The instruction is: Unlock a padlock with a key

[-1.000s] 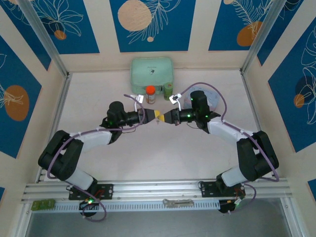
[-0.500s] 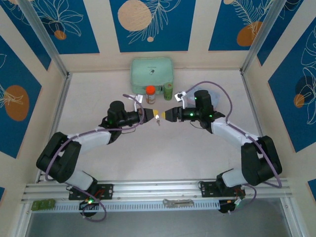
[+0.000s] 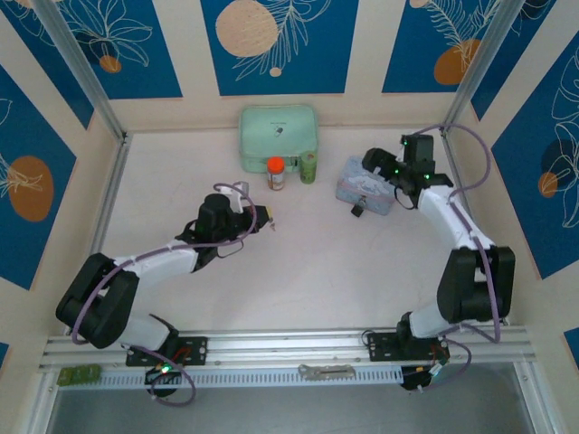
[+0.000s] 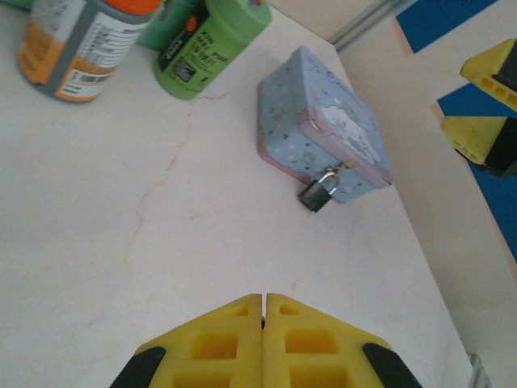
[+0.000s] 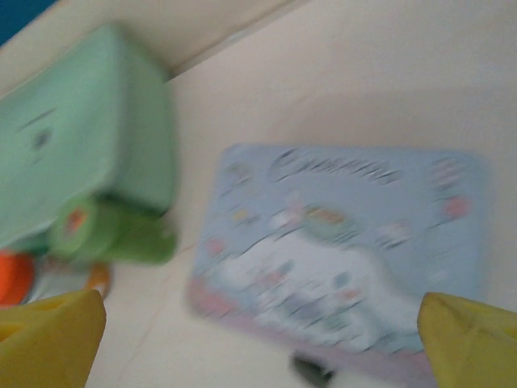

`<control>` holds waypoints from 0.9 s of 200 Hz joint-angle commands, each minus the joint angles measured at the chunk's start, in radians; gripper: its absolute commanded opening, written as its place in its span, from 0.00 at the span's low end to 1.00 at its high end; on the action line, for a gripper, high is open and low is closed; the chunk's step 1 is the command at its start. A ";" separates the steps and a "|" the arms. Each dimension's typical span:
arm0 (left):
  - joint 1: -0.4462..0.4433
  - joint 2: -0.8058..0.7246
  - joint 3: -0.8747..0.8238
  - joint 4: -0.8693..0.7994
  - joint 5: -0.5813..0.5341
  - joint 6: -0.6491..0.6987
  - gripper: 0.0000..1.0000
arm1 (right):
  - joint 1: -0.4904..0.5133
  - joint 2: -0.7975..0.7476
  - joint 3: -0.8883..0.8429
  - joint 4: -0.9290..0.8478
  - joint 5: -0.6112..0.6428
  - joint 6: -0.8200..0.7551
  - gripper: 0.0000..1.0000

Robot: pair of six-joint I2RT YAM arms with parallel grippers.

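Padlock (image 5: 311, 370) hangs off the tin (image 5: 339, 242), below spread right jaws.

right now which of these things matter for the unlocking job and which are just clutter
Job: padlock, hanging on the light-blue tin.
Lying about: orange-capped bottle, green bottle, mint-green box.

Table (image 3: 308, 271): tin (image 3: 366, 185), bottle (image 3: 276, 174), perhaps plastic box (image 3: 278, 136)

Table (image 3: 308, 280) ctr to 6 o'clock free. Box (image 3: 279, 136), orange bottle (image 3: 276, 174), green bottle (image 3: 308, 166) crowd 12; tin (image 3: 366, 185) w/ padlock (image 4: 316, 195) blocks 2.
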 commanded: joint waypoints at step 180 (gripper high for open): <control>0.005 -0.153 -0.047 -0.086 -0.154 0.060 0.00 | -0.045 0.360 0.138 -0.184 -0.236 -0.254 0.74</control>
